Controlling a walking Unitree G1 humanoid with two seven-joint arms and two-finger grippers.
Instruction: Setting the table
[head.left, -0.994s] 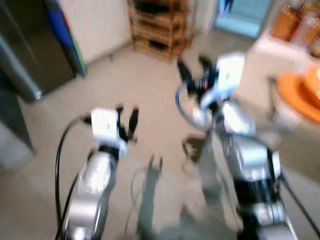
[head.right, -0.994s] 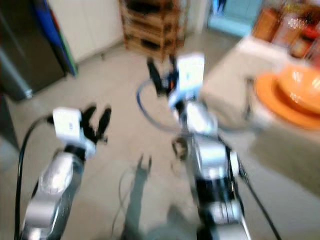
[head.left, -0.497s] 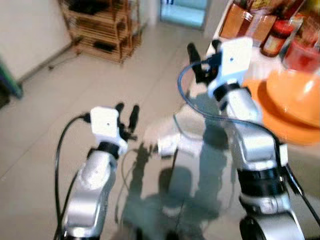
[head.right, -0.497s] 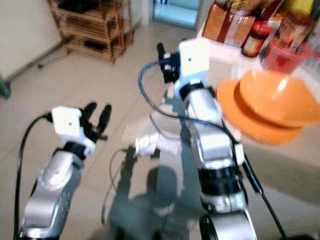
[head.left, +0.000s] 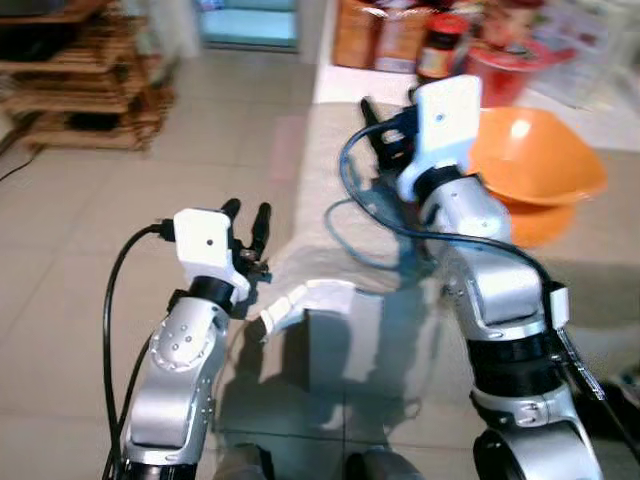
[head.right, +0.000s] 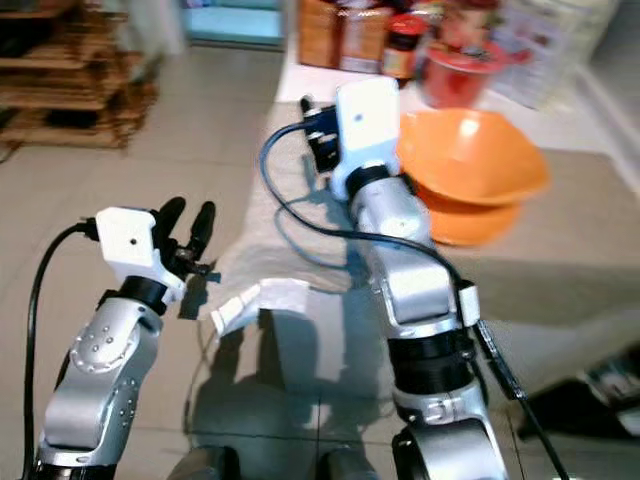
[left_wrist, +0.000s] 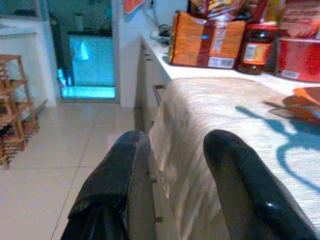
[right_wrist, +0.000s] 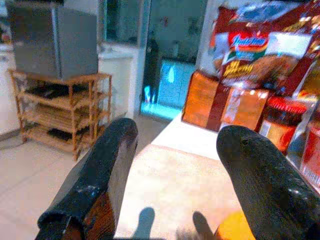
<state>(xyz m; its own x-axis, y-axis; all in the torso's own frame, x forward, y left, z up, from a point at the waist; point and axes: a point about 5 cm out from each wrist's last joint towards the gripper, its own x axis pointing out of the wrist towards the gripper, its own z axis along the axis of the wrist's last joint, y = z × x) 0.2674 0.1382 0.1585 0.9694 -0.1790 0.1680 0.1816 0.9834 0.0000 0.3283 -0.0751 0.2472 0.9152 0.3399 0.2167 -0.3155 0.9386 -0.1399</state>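
The right pincer hangs above the near corner of the cloth-covered surface, its two black fingers spread wide with nothing between them, and it sits just beside the orange bowl, on its left side. That bowl rests nested on a second orange dish, which is probably why the pair stands together as one stack ready to be dealt out; these look like the task's own things, and they lie on the surface near its edge, well short of the row of goods behind. Beyond the bowl, toward the wall, stand a red-lidded jar, a red tub and orange packets, crowded at the back and so leaving the middle of the cloth bare for laying places. The left pincer is held out over the tiled floor, well apart from the bowl and off the surface's hanging cloth edge, its fingers a moderate gap apart and also empty; it seems parked there to keep clear while the other arm reaches in. Farther from the bowl, across the floor, a wooden rack stands by a doorway. Judging by the empty pincers, no dish has yet been lifted.
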